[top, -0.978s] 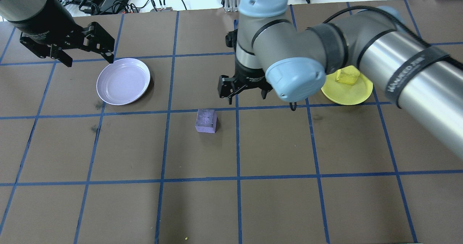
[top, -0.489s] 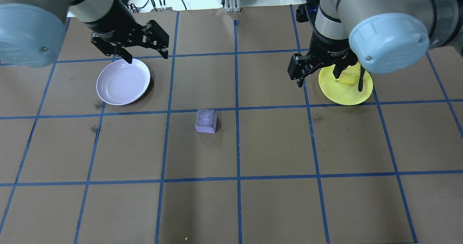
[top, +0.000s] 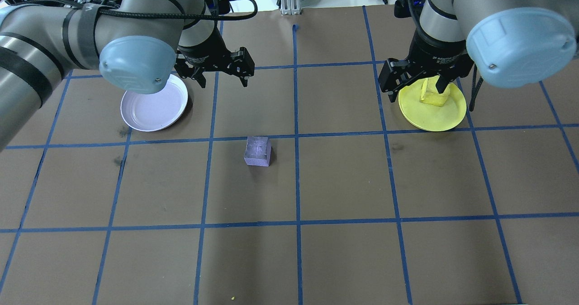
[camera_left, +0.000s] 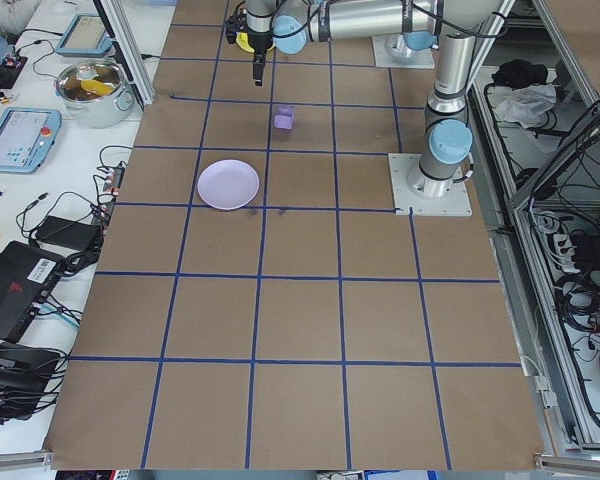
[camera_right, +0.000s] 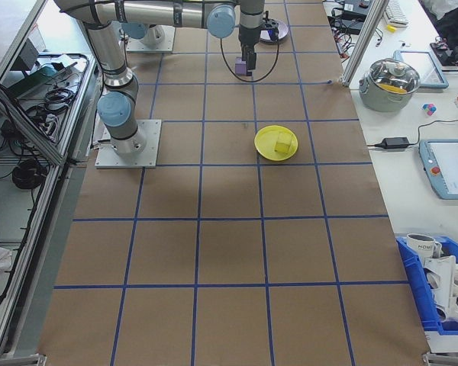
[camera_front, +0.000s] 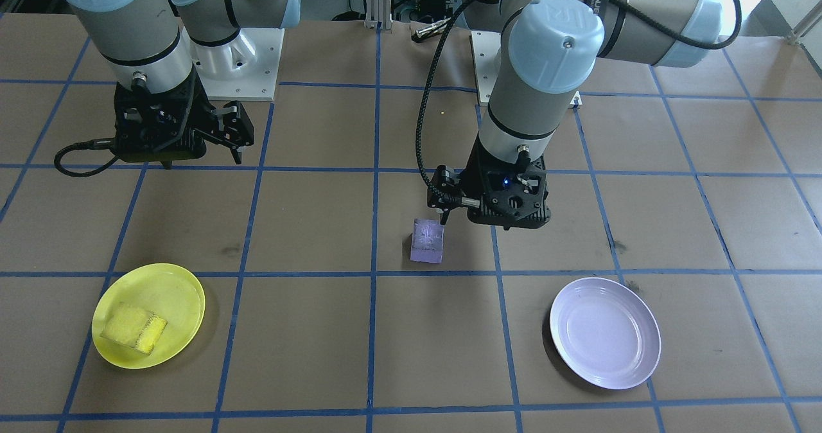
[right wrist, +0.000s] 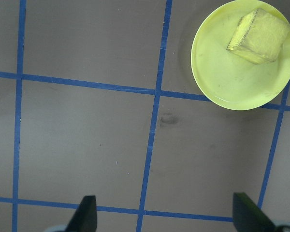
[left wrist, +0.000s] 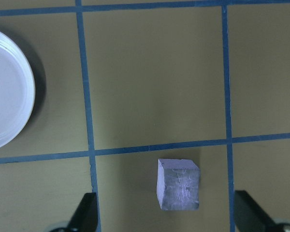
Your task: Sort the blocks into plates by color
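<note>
Purple block (top: pixel 258 151): foam-looking cube, alone on the brown table (top: pixel 344 250) near its middle, touching neither plate. This is the one piece you have yet to sort.

Lavender plate (top: pixel 154 102): it holds nothing. In the overhead view it lies at about 10 o'clock from the purple block, well apart from it.

Yellow block (camera_front: pixel 135 329): it already rests inside the yellow plate (camera_front: pixel 180 291), toward one side of the dish, so I judge that colour done.

Left gripper (top: pixel 220 73): jaws spread wide and holding nothing. In the overhead view it hangs just beside the lavender plate's edge, at about 11 o'clock from the purple block. Its wrist camera looks straight down and shows the block between the two fingertips (left wrist: pixel 84 217), low in the picture. That suggests you are lining up over the cube for a grasp from above.

Right gripper (top: pixel 414 88): also spread open and empty, hovering by the near rim of the yellow plate. Its wrist view shows bare table between the fingers and the plate at 1 o'clock. It looks parked out of the way.

Step in hand: approach to the purple block with the left arm, as I read it. That arm is the sensible choice, since the lavender plate sits on its side.

Watch for: the cube looks soft and rough, so centre it between the pads before you close, or it may twist.
</note>
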Controlling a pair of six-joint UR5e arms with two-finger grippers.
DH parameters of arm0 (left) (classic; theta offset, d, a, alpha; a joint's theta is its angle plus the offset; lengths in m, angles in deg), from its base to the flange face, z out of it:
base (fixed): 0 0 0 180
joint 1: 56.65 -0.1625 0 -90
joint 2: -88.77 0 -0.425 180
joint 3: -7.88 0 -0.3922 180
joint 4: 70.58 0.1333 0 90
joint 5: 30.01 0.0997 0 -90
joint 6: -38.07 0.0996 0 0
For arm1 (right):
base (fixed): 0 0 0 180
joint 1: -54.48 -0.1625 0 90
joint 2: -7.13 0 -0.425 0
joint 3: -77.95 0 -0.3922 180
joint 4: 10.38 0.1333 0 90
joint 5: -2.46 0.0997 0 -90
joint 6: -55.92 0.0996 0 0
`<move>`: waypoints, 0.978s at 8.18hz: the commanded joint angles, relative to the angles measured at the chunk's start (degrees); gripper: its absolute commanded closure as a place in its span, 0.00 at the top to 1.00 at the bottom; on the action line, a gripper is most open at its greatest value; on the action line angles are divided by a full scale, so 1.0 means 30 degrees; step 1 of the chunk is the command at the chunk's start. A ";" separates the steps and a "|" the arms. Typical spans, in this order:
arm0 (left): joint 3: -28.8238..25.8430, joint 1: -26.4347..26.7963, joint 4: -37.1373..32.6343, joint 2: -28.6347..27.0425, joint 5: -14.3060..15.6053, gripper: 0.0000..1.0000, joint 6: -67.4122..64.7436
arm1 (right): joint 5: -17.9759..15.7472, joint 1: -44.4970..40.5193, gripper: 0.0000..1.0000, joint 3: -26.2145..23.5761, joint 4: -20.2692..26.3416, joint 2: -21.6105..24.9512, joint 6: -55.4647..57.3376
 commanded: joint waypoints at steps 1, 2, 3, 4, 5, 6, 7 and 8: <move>0.1417 0.0723 0.0752 -0.1250 0.0065 1.00 -0.1277 | -0.0127 0.0036 1.00 -0.0063 0.0060 0.0997 -0.0125; 0.2123 0.0755 0.1801 -0.1603 0.0008 1.00 -0.1195 | -0.0245 0.0036 1.00 -0.0093 0.0149 0.1060 0.0136; 0.2507 0.0784 0.2072 -0.1752 0.0037 1.00 -0.1310 | -0.0159 0.0036 1.00 -0.0093 0.0150 0.1003 0.0225; 0.2656 0.0784 0.2017 -0.1811 0.0037 1.00 -0.1340 | -0.0216 0.0036 1.00 -0.0093 0.0150 0.0973 0.0226; 0.2918 0.0813 0.2017 -0.2305 0.0008 1.00 -0.1340 | -0.0275 0.0036 1.00 -0.0122 0.0150 0.0973 0.0081; 0.3037 0.0843 0.2133 -0.2861 0.0037 1.00 -0.1311 | -0.0246 0.0065 1.00 -0.0238 0.0150 0.0973 0.0051; 0.3067 0.0843 0.2453 -0.3040 0.0008 1.00 -0.1311 | -0.0217 0.0066 1.00 -0.0529 -0.0024 0.0973 0.0137; 0.3096 0.0872 0.2456 -0.3100 0.0008 1.00 -0.1369 | -0.0188 0.0095 1.00 -0.0706 -0.0142 0.0944 0.0196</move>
